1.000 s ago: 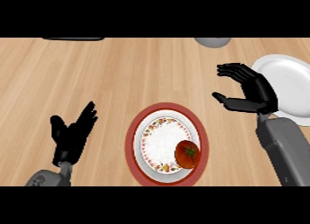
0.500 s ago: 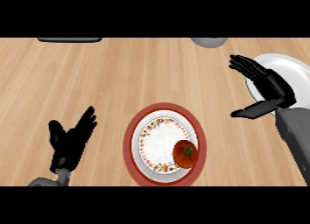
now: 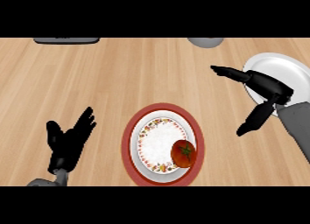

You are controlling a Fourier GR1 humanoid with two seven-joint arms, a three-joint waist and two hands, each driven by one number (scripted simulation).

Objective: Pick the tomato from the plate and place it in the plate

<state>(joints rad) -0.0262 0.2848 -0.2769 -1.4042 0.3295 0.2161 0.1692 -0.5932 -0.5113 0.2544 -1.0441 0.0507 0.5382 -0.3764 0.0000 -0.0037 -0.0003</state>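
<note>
In the head view, the tomato (image 3: 183,153) is found resting on the red-rimmed plate (image 3: 133,131), towards that plate's lower right portion, and is not yet touched by anything. The right robot hand (image 3: 266,89) is seen above and to the right of it, well apart, spread wide with fingers straight and thumb pointing down towards the worktop (image 3: 119,74); nothing is held. It partly overlaps the white plate (image 3: 293,72) at the right edge, which is judged to be the destination. The left robot hand (image 3: 68,142) is noted at the lower left, open, fingers up and at rest beside the red-rimmed plate. The step in hand is judged to be the reach for the tomato. It is advised that the right robot hand be brought down and to the left until thumb and fingers stand on opposite sides of the tomato, clear of the plate rim, before closing. Since the fruit is round and lies near the rim, a centred approach is recommended so that it is not nudged off. No other view is supplied.
</note>
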